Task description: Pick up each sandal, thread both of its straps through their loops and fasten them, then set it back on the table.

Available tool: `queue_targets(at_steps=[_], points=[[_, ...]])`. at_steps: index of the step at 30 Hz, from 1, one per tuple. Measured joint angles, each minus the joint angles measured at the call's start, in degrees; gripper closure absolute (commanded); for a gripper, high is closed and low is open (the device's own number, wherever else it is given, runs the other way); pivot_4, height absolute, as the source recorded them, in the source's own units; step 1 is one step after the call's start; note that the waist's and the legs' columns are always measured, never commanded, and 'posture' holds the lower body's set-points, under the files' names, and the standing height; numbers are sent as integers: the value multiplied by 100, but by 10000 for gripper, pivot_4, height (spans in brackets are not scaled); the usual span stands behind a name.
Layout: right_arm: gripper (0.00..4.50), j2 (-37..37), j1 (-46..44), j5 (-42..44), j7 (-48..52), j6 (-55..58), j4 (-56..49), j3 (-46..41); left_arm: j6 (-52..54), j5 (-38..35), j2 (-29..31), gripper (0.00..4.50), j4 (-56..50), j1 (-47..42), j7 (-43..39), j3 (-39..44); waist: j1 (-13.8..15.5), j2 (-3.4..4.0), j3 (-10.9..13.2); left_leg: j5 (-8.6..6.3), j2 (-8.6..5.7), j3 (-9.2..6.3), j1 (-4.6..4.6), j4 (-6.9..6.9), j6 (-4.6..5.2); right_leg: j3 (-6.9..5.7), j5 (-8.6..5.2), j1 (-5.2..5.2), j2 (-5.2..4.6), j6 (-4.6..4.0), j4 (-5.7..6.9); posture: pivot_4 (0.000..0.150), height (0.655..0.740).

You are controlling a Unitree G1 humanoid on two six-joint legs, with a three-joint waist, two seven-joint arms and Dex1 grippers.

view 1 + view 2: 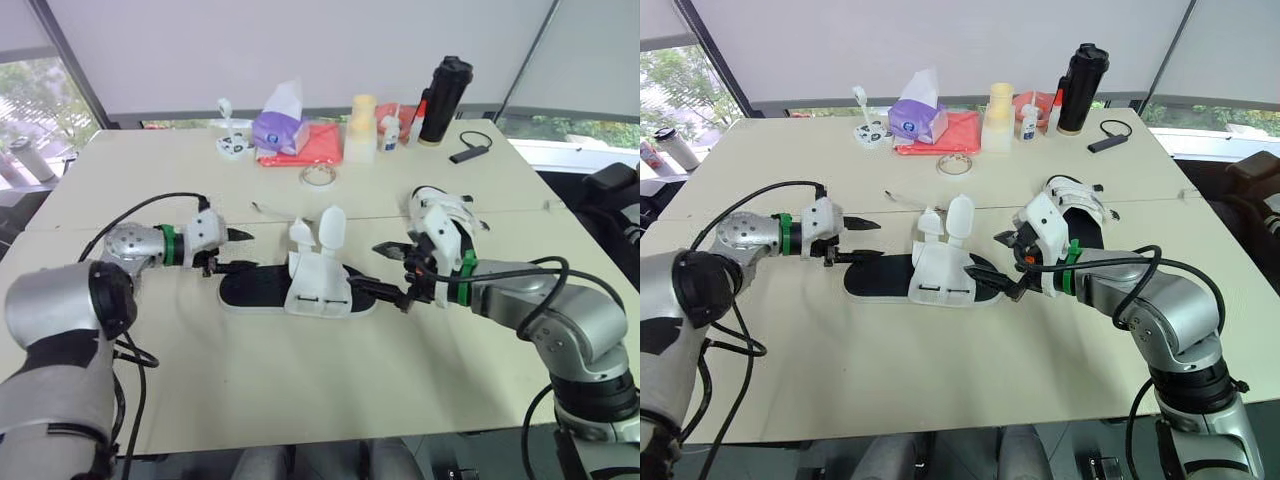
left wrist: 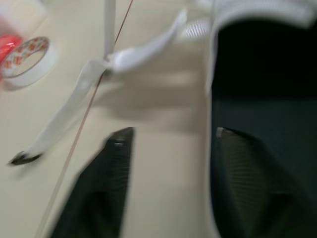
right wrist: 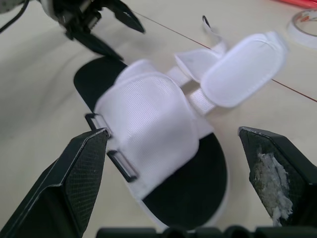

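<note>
One sandal (image 1: 300, 285) lies flat at the middle of the table (image 1: 300, 390), black sole down. Its two white straps (image 1: 331, 228) stand up loose at its 12 o'clock side, and the black loops (image 3: 121, 166) along the near edge are empty. At its 9 o'clock end sits the left gripper (image 1: 248, 251) with its fingers spread. One finger is over the sole and the other over bare table, so it straddles the sole's edge and holds nothing. At the 3 o'clock end the right gripper (image 1: 366, 266) is likewise spread wide, its fingers flanking that end of the sole without closing on it. The second sandal (image 1: 445, 212) rests at about 2 o'clock, just behind the right gripper, and whether its straps are done up cannot be told. Farther off toward 12 o'clock are a tape roll (image 1: 318, 176), a tissue pack (image 1: 280, 125) and a black bottle (image 1: 445, 100). By the look of it the pick-up of the first sandal is the step in hand, with no strap yet threaded. The next move calls for the right gripper to close on the sole's 3 o'clock end. The other gripper must then catch a loose strap and feed it toward its loop.
</note>
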Motion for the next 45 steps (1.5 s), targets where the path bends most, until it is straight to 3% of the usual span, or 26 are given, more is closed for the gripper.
queue_targets(at_steps=[2,8,14,17,22,24,29,31,45], points=[[0,-8,-5,-114,69,-76,64,84,269,-213,10,44060,76,-6,-355,155,-25,0,0,0,1,0,1,-1,0,0,0,-1,1,0,3,1500,7400],[0,-271,-4,-613,361,-495,289,526,884,-518,126,44602,478,-145,-731,262,-114,0,0,1,0,-1,2,-1,1,0,-1,-2,1,1,10,1500,7400],[0,-448,-134,-1313,775,-1184,1028,1074,1589,-1044,80,44602,478,-219,-309,533,-131,0,0,1,1,-1,4,0,1,0,-1,-2,1,2,12,1500,7400],[0,-426,-218,-1523,920,-1428,1297,1140,1636,-1125,0,36016,479,-211,-196,557,-129,0,0,1,0,-1,3,-1,1,0,-1,-3,1,2,12,1500,7400],[0,-394,-226,-1654,1145,-1626,1403,1142,1575,-1259,-4,11483,481,-209,-111,715,-126,0,0,1,0,-1,4,-1,0,0,-1,-3,1,2,12,1500,7400],[9204,-368,-226,-1657,1262,-1698,1403,1138,1509,-1300,-4,395,481,-209,-14,761,-126,0,0,1,0,-1,4,-1,0,0,-1,-3,1,2,12,1500,7400],[36021,-298,-226,-1673,1422,-1792,1402,1137,1550,-1446,-2,0,482,-210,6,934,-125,0,0,1,0,-1,4,-1,0,0,-1,-3,1,2,12,1500,7400],[44856,-270,-228,-1690,1474,-1837,1419,1137,1609,-1483,-3,0,482,-212,-8,965,-126,0,0,1,0,-1,4,-1,0,0,-1,-3,1,2,12,1500,7400],[44856,7,-406,-2323,2033,-2506,2311,1642,1764,-1497,-179,0,483,-134,-90,1032,-132,0,0,1,0,-1,4,-1,0,1,-1,-5,1,2,13,1500,7400]])
